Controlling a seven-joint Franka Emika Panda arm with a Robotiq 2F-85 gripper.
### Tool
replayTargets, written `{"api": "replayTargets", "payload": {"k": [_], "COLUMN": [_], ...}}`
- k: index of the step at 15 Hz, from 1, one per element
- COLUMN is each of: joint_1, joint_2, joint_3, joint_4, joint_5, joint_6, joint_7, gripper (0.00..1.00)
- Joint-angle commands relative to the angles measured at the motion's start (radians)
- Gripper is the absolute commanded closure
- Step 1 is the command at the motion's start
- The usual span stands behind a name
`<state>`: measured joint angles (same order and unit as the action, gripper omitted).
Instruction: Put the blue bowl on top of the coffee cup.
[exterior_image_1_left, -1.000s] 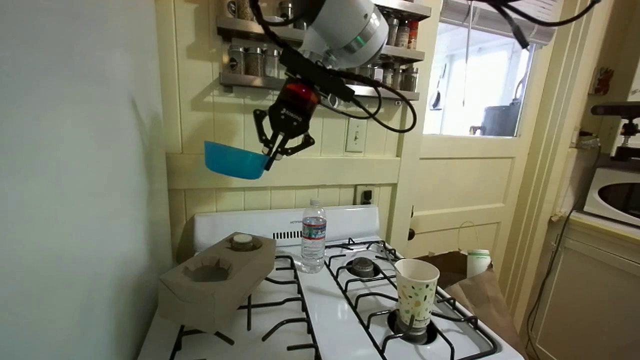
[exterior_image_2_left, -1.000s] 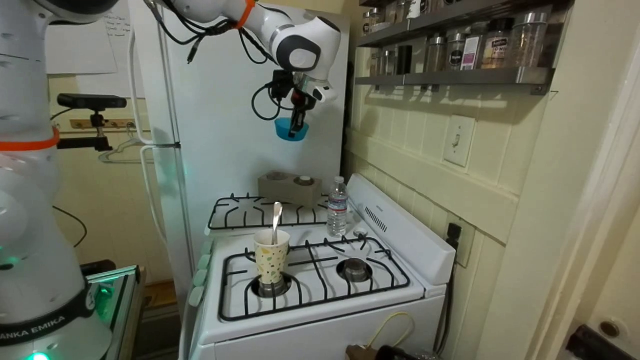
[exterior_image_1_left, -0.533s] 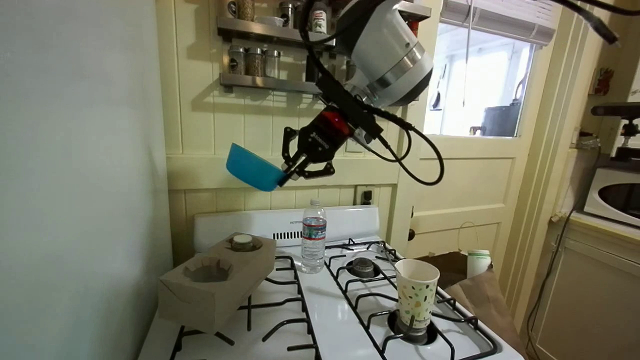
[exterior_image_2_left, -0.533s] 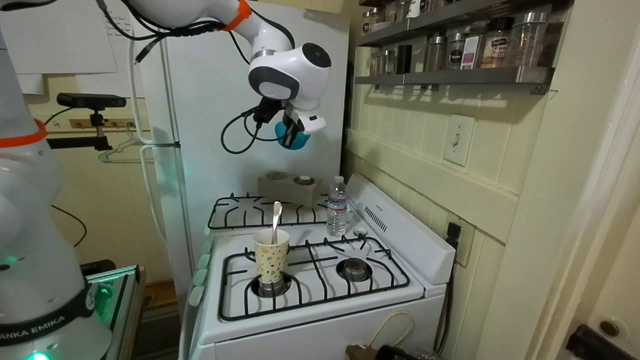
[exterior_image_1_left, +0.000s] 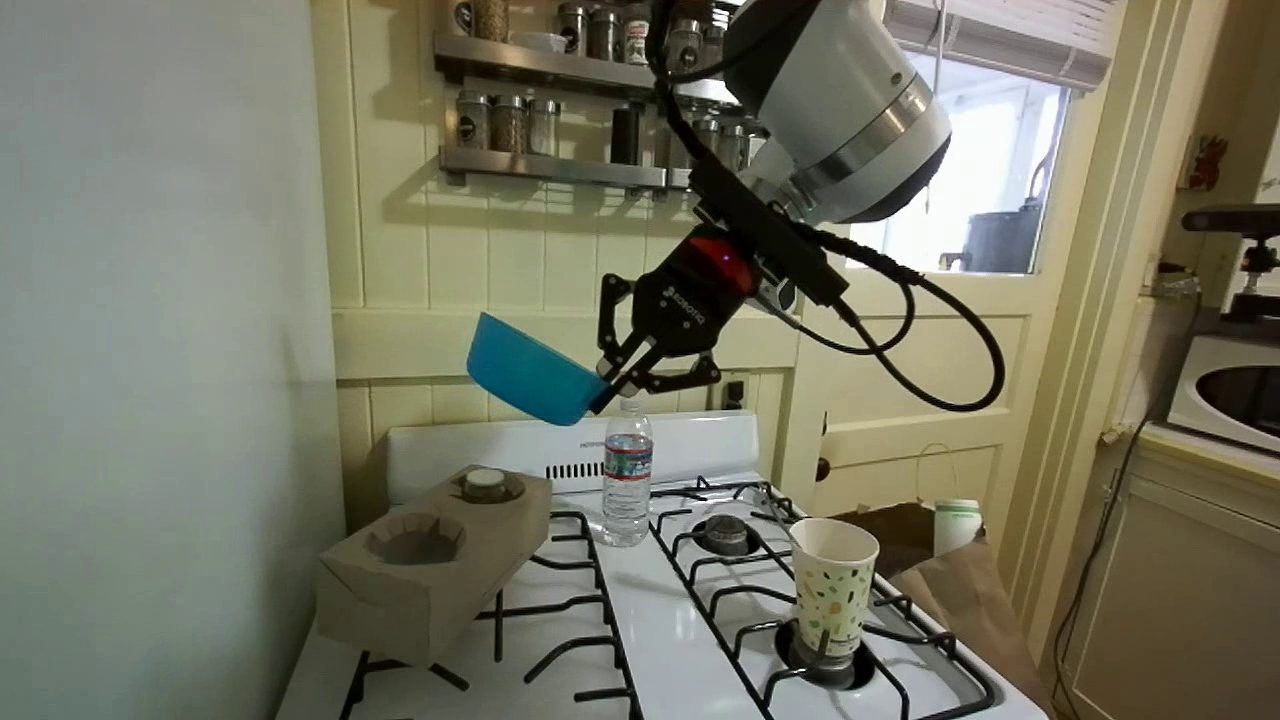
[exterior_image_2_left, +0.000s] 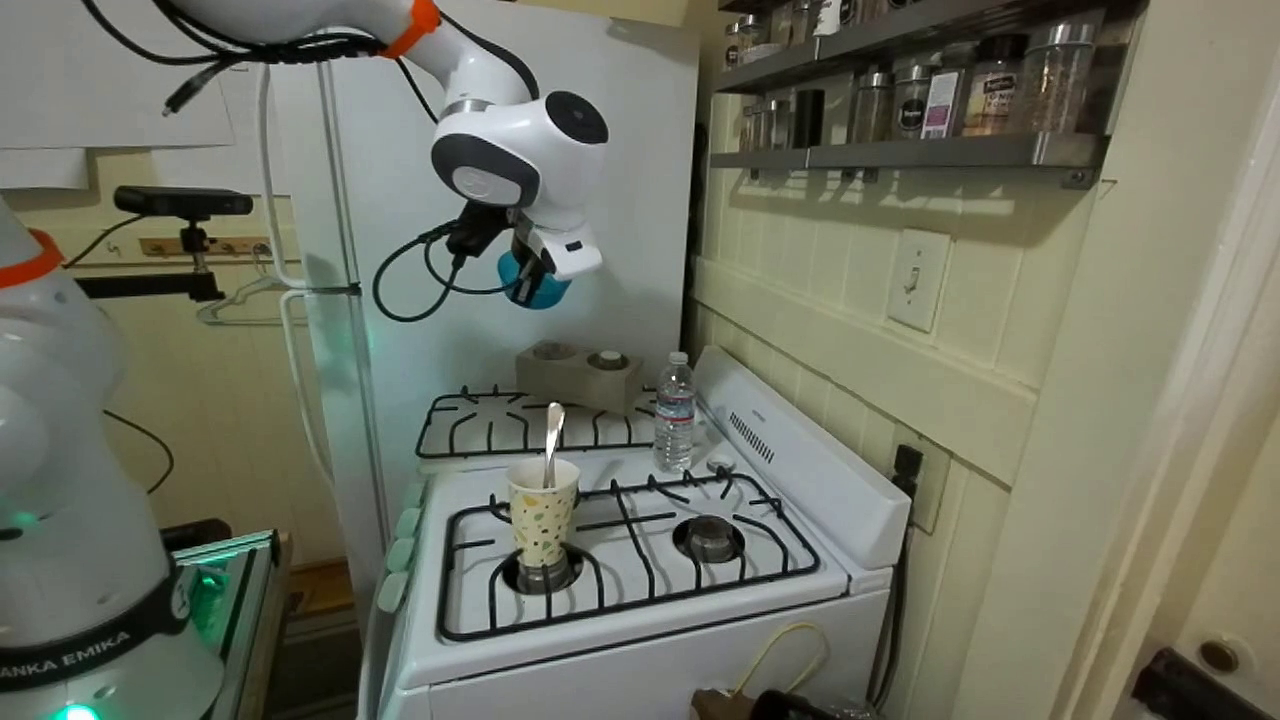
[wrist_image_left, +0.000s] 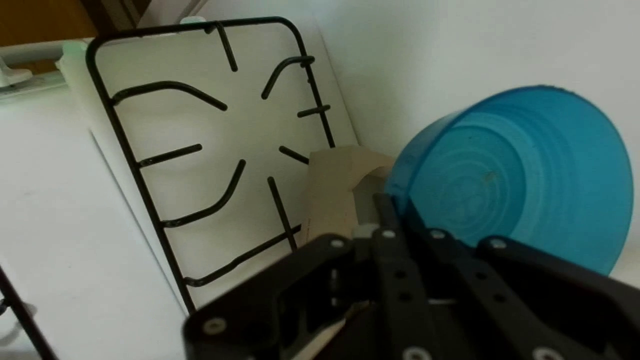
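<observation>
The blue bowl (exterior_image_1_left: 528, 368) hangs in the air above the stove, tilted, in both exterior views (exterior_image_2_left: 550, 294). My gripper (exterior_image_1_left: 602, 398) is shut on its rim; in an exterior view the gripper (exterior_image_2_left: 522, 290) partly covers the bowl. In the wrist view the fingertips (wrist_image_left: 396, 201) pinch the near wall of the bowl (wrist_image_left: 560, 165), and its inside shows nothing but a small mark. The coffee cup (exterior_image_1_left: 835, 590) stands upright on a burner, well below and apart from the bowl, also in an exterior view (exterior_image_2_left: 542, 522). It is out of the wrist view.
A metal spoon handle (exterior_image_2_left: 553, 440) sticks up out of the cup. A water bottle (exterior_image_1_left: 627, 485) stands mid-stove, near the back panel. A cardboard holder (exterior_image_1_left: 400, 600) with a small tin (exterior_image_1_left: 485, 484) sits on the far burners. Black grates (exterior_image_2_left: 640, 560) rise from the stove. Spice shelves (exterior_image_2_left: 960, 152) hang on the wall.
My gripper has carried the bowl downward, to the right in an exterior view and lately to the left in an exterior view. The bowl is tilted more steeply. The cup has not moved.
</observation>
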<state>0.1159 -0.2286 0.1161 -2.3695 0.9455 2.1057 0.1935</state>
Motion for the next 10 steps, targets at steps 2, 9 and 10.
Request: {"api": "replayTargets", "payload": {"k": [2,9,10], "joint_1": [-0.006,-0.045,-0.059], "joint_2": [-0.016,-0.081,-0.093], "joint_3": [0.004,-0.091,-0.103], "joint_4": [-0.011,-0.199,-0.249], "joint_5": [0.0,0.17,0.187], "joint_6": [-0.003,-0.177,-0.192], "joint_7": [0.002,-0.052,-0.051], "gripper": [0.99,0.99,0.99]}}
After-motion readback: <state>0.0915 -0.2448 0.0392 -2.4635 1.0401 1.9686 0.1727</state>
